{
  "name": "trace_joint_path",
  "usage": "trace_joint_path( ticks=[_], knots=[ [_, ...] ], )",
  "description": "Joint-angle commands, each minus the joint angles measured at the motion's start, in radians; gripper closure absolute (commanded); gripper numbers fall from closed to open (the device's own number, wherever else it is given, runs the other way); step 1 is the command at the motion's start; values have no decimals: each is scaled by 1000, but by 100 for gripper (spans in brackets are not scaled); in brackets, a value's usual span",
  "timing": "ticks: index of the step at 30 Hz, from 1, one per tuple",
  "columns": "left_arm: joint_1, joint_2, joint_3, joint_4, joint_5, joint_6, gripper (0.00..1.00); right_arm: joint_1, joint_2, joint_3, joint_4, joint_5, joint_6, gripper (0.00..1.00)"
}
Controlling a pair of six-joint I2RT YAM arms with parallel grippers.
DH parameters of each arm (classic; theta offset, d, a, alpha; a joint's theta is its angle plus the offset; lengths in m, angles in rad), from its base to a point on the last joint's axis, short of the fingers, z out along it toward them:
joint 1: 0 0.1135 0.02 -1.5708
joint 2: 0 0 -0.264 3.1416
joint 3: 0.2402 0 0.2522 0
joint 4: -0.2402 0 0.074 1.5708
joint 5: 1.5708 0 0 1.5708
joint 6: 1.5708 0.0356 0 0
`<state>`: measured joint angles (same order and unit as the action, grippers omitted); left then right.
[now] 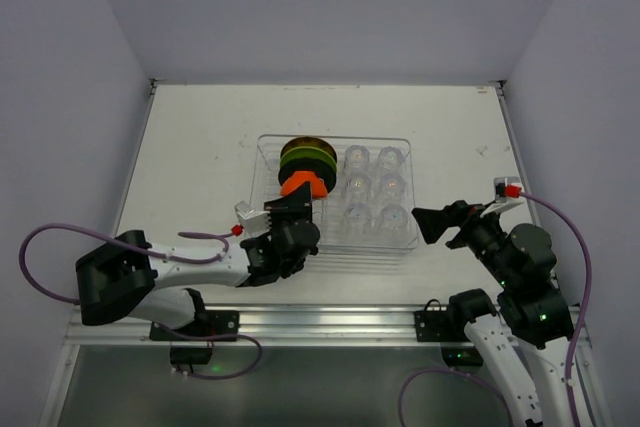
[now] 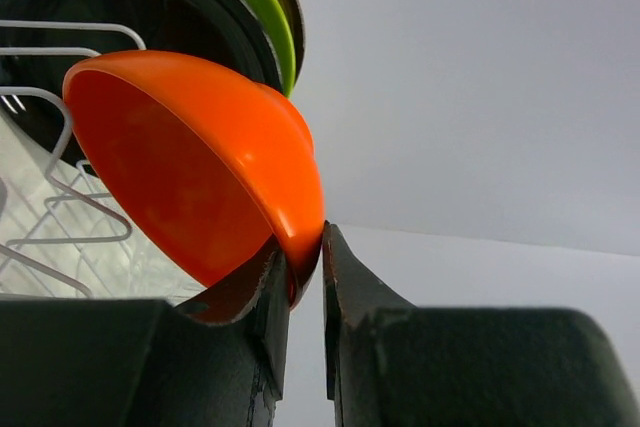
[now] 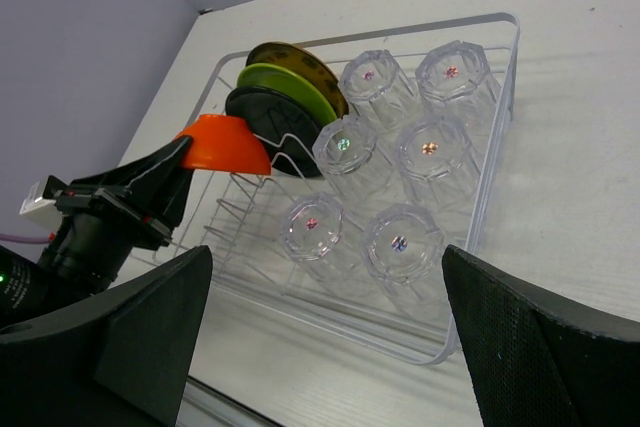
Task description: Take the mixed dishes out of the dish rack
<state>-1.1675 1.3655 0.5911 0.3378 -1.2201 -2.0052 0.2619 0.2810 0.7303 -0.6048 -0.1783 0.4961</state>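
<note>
White counter point(image 1: 200, 147) carries the rectangular clear plastic dish rack point(image 1: 335, 138). Round yellow plate with dark rim point(image 3: 300, 62) stands upright at its far left; six clear glass cups point(image 1: 357, 187) fill its right half. Left claw point(image 2: 305, 247), narrow, pinches the small glossy orange bowl point(image 1: 303, 185) by its rim over the near-left slots. Right claw point(image 3: 325, 347) stands wide, empty, beside the rack

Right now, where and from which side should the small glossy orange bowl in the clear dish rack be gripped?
By the thin rim, from the near side. The small glossy orange bowl stands tilted on edge, open face toward the arms, leaving the rim free: one finger inside, one outside. The left gripper pinches it that way.
</note>
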Motion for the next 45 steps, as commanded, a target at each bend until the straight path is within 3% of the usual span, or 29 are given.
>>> trace_joint_path(
  ticks=[1, 6, 16, 19, 20, 22, 23, 29, 30, 32, 40, 45],
  knots=[
    [-18, -63, 24, 76, -65, 38, 100, 2, 7, 26, 31, -16, -2, 1],
    [-18, -120, 49, 83, -33, 173, 100, 0, 12, 27, 37, -15, 1, 1],
    [-23, -174, 39, 38, 39, 224, 100, 0, 9, 32, 39, -13, 10, 1],
    [-24, -215, 84, 41, 70, 428, 100, 2, 10, 35, 34, -9, 12, 1],
    [-24, -226, 110, 41, 92, 588, 100, 0, 10, 37, 36, -6, 13, 1],
    [-27, -232, 203, 6, 125, 734, 100, 0, 12, 41, 34, -4, 21, 1],
    [-27, -227, 238, -14, 158, 910, 100, 2, 15, 50, 33, -9, 30, 1],
    [-26, -106, 594, -337, 324, 1299, 100, 0, 23, 81, 31, -27, 51, 1],
    [-26, -70, 636, -473, 341, 1319, 100, 0, 26, 84, 30, -26, 52, 1],
    [-27, -43, 700, -552, 422, 1420, 100, 0, 35, 99, 23, -12, 61, 1],
    [-31, -29, 881, -1091, 649, 1513, 100, 2, 86, 208, -61, 115, 65, 1],
    [-76, 23, 947, -1436, 723, 1479, 100, 2, 219, 277, -82, -56, 64, 1]
  ],
)
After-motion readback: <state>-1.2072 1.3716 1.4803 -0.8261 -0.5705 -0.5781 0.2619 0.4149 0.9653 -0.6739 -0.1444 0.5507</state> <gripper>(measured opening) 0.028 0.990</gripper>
